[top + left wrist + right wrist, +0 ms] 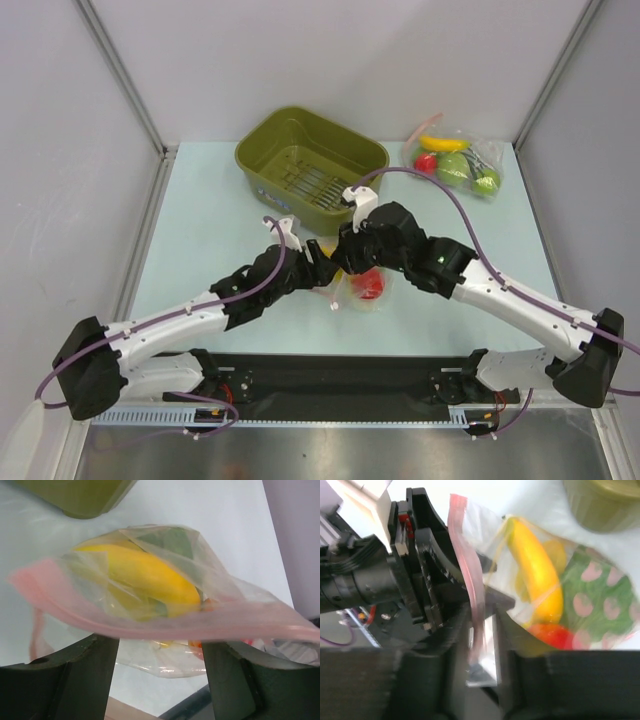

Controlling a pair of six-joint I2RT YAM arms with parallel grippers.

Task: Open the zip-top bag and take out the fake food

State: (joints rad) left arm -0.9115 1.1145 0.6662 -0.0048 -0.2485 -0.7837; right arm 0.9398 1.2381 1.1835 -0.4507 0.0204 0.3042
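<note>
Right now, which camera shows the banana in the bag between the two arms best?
The left wrist view: the banana fills the middle, clear through the zip-top bag. The right wrist view shows it blurrier, at an angle. From above, the arms mostly hide it.

top view: zip-top bag [345,298] mostly hidden under the arms [400,245], only a red fruit [368,285] and a bit of yellow show; fingertips not visible there. right wrist view blurred, can't tell if right gripper [482,635] pinches the pink zip strip [469,580]. left gripper [160,655] fingers cut off at bottom edge, green bin [80,497] cut at top
</note>
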